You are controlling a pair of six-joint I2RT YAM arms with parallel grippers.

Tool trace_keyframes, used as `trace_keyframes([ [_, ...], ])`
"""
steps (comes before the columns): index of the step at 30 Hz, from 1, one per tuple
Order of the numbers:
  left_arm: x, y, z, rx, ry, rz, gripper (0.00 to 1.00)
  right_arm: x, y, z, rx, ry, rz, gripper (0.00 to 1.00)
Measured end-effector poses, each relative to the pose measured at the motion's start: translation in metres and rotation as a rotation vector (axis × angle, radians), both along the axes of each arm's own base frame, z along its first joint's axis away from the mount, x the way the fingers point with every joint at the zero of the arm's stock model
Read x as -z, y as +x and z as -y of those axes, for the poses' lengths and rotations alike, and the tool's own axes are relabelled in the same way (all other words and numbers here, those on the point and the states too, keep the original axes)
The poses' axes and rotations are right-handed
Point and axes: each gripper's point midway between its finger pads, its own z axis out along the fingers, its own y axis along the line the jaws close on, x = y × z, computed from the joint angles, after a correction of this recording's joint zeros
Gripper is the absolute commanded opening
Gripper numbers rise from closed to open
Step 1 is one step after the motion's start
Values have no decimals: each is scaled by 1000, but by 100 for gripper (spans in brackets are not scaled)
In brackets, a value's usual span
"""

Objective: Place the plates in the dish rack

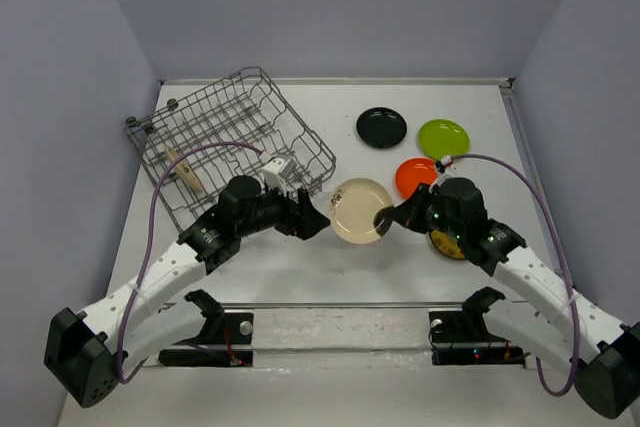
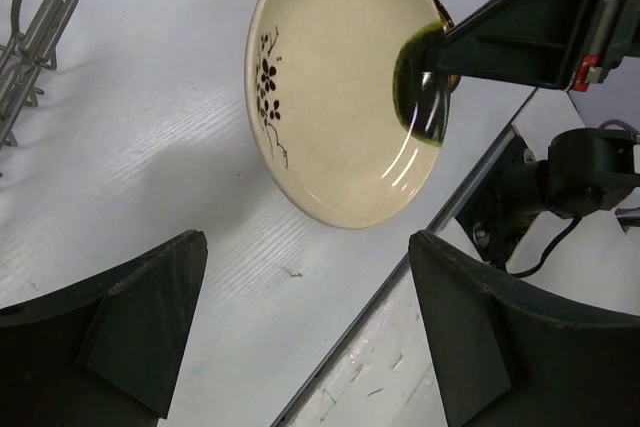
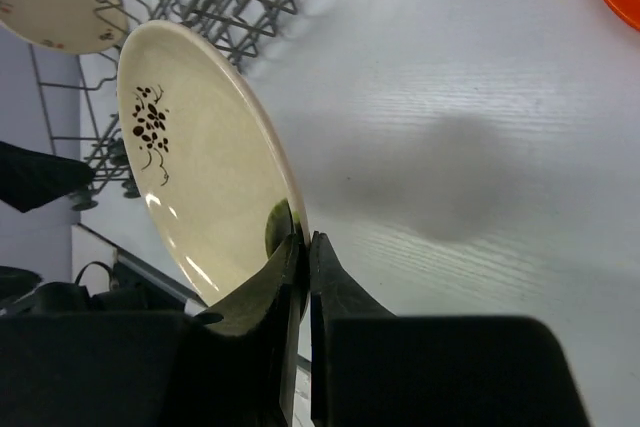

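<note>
Six plates are showing, itemised below with the rack and both tools.

1. Sprig-marked cream plate [image 1: 358,209]: it is hanging tilted between the two arms, its face turned toward the left wrist camera and apparently clear of the table [image 1: 300,277].
2. Right gripper [image 3: 300,247]: it is pinching that plate's rim, one finger on each face and the jaws closed right down onto it.
3. Left gripper [image 2: 305,322]: its jaws are standing wide apart and holding nothing. It is pointing at the plate from the rack side, close to it but apart.
4. Dish rack [image 1: 225,122]: it is sitting at the far left of the table. A second cream plate [image 3: 50,2] is showing at its near corner, apparently among the tines.
5. Black plate [image 1: 381,127], lime green plate [image 1: 443,137] and orange plate [image 1: 415,177]: they are lying flat to the right, well apart from the rack.
6. Yellow-brown plate [image 1: 443,245]: it is lying mostly hidden under the right arm.

Step in hand, as judged: the right arm is offering the plate across for a handover. The next move is calling for the left jaws to straddle the free rim and close before the right gripper lets go. After that the plate needs standing on edge between the tines.
</note>
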Motion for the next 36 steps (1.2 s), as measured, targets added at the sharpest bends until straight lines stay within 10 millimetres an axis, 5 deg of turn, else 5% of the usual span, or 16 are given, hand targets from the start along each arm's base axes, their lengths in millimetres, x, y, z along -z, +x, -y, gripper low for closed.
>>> trace_keyframes([
  [6,18,9,2,-59,22,-62,88,-22,7,-23,-102,68,60,7],
  [9,25,13,6,-69,20,-88,76,-24,8,-35,-151,99,65,7],
  [17,24,23,11,-108,-8,-94,5,-31,14,-48,-221,132,115,7],
  [19,17,26,12,-116,-34,-84,5,-24,18,-46,-213,111,109,15],
  [23,10,35,4,-169,3,-53,5,-23,24,-52,-230,117,117,62],
  [26,1,51,-10,-255,94,-19,5,-29,29,-58,-249,118,138,74],
  [30,-33,88,-48,-439,181,40,5,-44,49,-67,-242,112,189,74],
  [36,-78,137,-158,-857,276,114,5,-33,68,-66,-203,60,198,73],
])
